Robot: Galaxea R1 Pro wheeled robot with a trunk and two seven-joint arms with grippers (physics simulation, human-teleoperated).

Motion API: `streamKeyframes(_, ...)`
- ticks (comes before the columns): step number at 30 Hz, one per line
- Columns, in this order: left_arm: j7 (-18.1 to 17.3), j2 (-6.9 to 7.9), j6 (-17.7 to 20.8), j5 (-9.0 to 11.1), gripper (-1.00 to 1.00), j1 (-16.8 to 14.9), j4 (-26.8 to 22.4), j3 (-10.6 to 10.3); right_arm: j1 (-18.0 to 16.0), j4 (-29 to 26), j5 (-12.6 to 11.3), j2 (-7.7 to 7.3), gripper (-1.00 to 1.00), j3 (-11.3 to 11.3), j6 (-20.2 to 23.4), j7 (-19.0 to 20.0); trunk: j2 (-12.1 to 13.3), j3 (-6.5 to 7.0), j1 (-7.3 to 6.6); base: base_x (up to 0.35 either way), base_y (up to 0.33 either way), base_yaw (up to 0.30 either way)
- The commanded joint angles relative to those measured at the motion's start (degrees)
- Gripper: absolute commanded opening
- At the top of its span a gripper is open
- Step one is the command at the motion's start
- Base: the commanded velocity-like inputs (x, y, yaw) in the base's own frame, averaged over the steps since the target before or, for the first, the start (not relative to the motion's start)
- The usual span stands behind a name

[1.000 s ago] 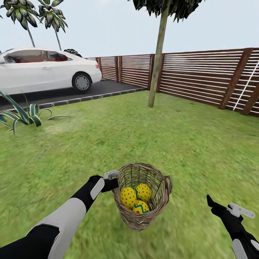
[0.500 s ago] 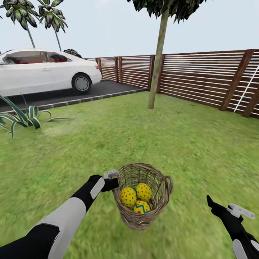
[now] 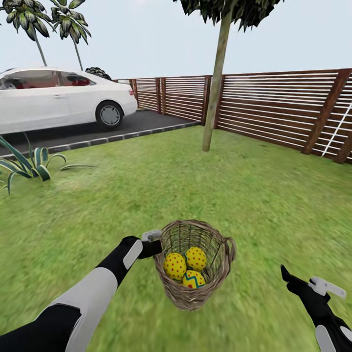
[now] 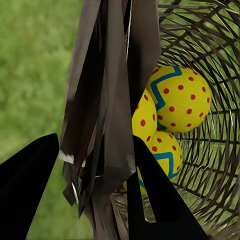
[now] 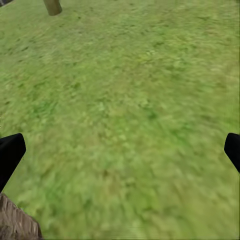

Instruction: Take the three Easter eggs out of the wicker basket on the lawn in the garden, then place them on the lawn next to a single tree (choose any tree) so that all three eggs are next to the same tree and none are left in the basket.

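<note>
Left tool (image 3: 152, 248): clamped on the rim of the wicker basket (image 3: 195, 293) at its near-left edge; the left wrist view shows one finger (image 4: 27, 185) outside the wall and the other inside, with the woven wall pinched between them. Basket is held up off the lawn (image 3: 254, 195), upright with a slight tilt.

Easter eggs (image 3: 186, 268): all three in the basket, just beyond the left tool, packed together and touching. Two sit side by side; the third, with the blue zigzag band showing, lies lower and in front. Left wrist view has them (image 4: 177, 100) right behind the gripped wall.

Right tool (image 3: 313, 286): free over the grass, well apart from the basket on its far side. Fingers spread wide in the right wrist view, nothing between them.

Tree (image 3: 215, 83): slim trunk standing on the lawn well ahead of both tools, near the slatted wooden fence (image 3: 274, 105). White car (image 3: 58, 95) on the driveway, ahead and to the left.
</note>
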Motion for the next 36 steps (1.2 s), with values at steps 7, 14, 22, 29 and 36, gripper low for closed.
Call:
streamKeyframes(7, 0.4, 0.01, 0.1, 0.8, -1.00, 0.0, -0.9, -0.3, 0.0, -0.1, -0.5, 0.81, 1.00, -0.1, 0.3, 0.1, 2.8, 1.21, -1.52, 0.329, 0.000, -0.011)
streamKeyframes(14, 0.4, -0.05, 0.2, 0.8, -1.00, 0.0, -0.9, -0.3, 0.0, -0.1, -0.5, 0.81, 1.00, -0.2, 0.3, 0.0, 5.6, 2.50, -3.05, 0.329, 0.000, -0.085)
streamKeyframes(22, 0.4, -0.08, 0.2, 0.8, -1.00, 0.0, -0.9, -0.3, 0.0, 0.0, -0.5, 0.78, 1.00, -0.2, 0.3, -0.1, 8.8, 4.24, -4.81, 0.329, 0.000, -0.270)
streamKeyframes(29, 0.4, -0.17, 0.1, 0.8, -1.00, 0.0, -0.9, -0.3, 0.0, 0.1, -0.5, 0.73, 1.00, -0.2, 0.2, -0.1, 11.6, 5.56, -6.35, 0.328, 0.000, -0.061)
streamKeyframes(36, 0.4, -0.25, 0.2, 0.8, -1.00, 0.0, -0.9, -0.3, 0.0, 0.1, -0.5, 0.81, 1.00, -0.2, 0.2, 0.1, 14.4, 6.82, -7.89, 0.329, 0.000, 0.000)
